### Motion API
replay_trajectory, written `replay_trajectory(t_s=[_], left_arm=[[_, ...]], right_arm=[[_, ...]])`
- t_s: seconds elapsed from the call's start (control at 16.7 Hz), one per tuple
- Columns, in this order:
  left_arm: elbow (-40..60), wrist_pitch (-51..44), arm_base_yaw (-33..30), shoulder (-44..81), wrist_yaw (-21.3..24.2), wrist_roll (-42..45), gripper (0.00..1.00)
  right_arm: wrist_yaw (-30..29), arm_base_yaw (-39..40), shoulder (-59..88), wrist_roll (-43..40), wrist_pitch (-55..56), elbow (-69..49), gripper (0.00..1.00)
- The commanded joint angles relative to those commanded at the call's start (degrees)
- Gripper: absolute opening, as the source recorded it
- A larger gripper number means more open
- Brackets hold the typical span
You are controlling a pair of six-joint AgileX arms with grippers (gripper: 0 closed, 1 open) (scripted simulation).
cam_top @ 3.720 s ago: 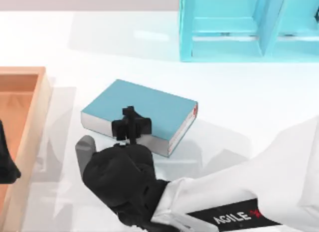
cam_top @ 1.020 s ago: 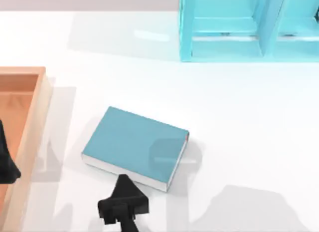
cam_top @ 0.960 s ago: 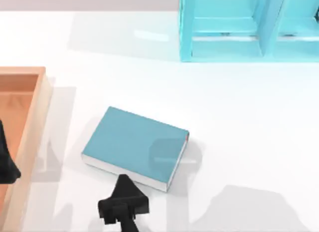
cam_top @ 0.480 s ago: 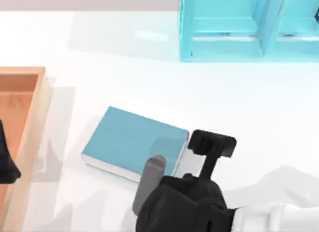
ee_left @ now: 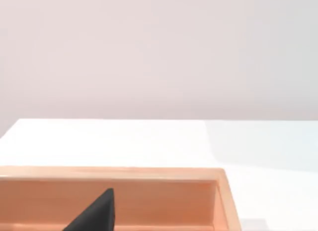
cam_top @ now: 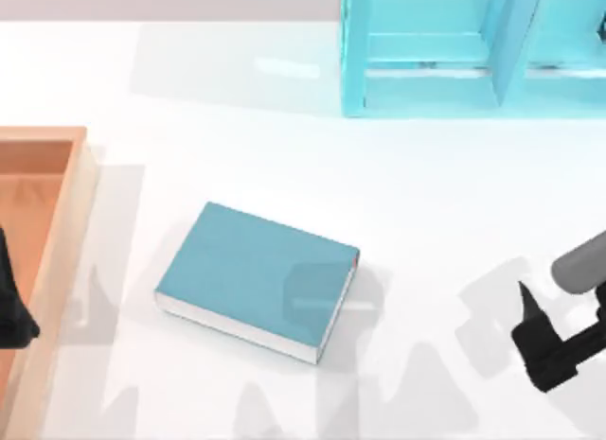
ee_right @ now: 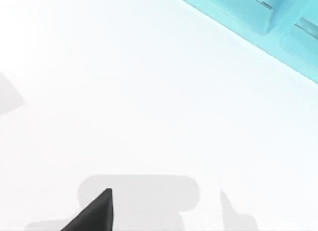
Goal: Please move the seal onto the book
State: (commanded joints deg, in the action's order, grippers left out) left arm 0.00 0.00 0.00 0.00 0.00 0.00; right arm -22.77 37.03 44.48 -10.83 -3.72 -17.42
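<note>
Currently thick teal-blue book [cam_top: 258, 276] lies flat near desk [cam_top: 284, 147] centre; right hand [cam_top: 554, 341] well right of it, finger state indeterminate; left hand [cam_top: 14, 303] parked far left.

teal book [cam_top: 258, 276] flat on white table [cam_top: 237, 128], right claw [cam_top: 554, 341] at right edge, well apart

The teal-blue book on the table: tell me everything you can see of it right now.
The thick teal-blue book has a plain cover, white page edges and a small red mark at its right corner. It lies flat and closed on the white table, turned at an angle to the table's edges, left of centre. Nothing rests on its cover; a faint grey shadow crosses it.
</note>
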Motion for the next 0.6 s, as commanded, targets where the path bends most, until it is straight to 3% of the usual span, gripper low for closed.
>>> replay_trajectory(t_s=[0.3, 0.6], left_arm=[[0.00, 0.00, 0.00, 0.00, 0.00, 0.00, 1.00], [0.00, 0.00, 0.00, 0.00, 0.00, 0.00, 1.00]], right_arm=[[14.85, -21.75, -27.93, 6.52, 1.69, 12.21, 1.00], [22.07, -35.41, -42.79, 10.38, 3.43, 17.09, 1.00]])
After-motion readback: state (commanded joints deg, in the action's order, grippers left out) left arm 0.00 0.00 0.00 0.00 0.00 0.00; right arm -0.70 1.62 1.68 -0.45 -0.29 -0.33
